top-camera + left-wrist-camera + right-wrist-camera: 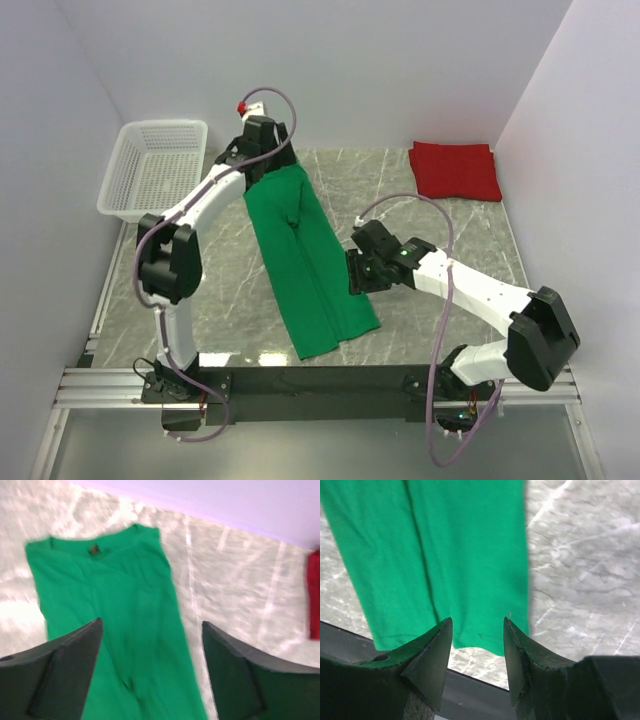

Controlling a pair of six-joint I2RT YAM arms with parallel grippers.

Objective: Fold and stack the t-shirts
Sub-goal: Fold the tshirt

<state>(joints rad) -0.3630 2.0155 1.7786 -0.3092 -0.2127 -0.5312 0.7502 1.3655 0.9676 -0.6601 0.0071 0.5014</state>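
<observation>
The green t-shirt point(305, 260) lies flat on the table, folded lengthwise into a long narrow strip running from the back toward the front edge. Its collar end point(95, 547) is at the back. My left gripper point(265, 160) hovers over that end, open, with nothing between its fingers; the wrist view shows cloth point(120, 610) below the wide jaws of the gripper point(150, 625). My right gripper point(357, 272) is open above the hem point(470, 640) near the strip's right edge and holds nothing point(477, 622). The red t-shirt point(455, 170) sits folded at the back right.
A white mesh basket point(155, 165) stands at the back left. The dark front rail point(470, 690) runs just beyond the green hem. Grey walls close in on the left, back and right. The red cloth point(315, 595) shows at the left wrist view's right edge.
</observation>
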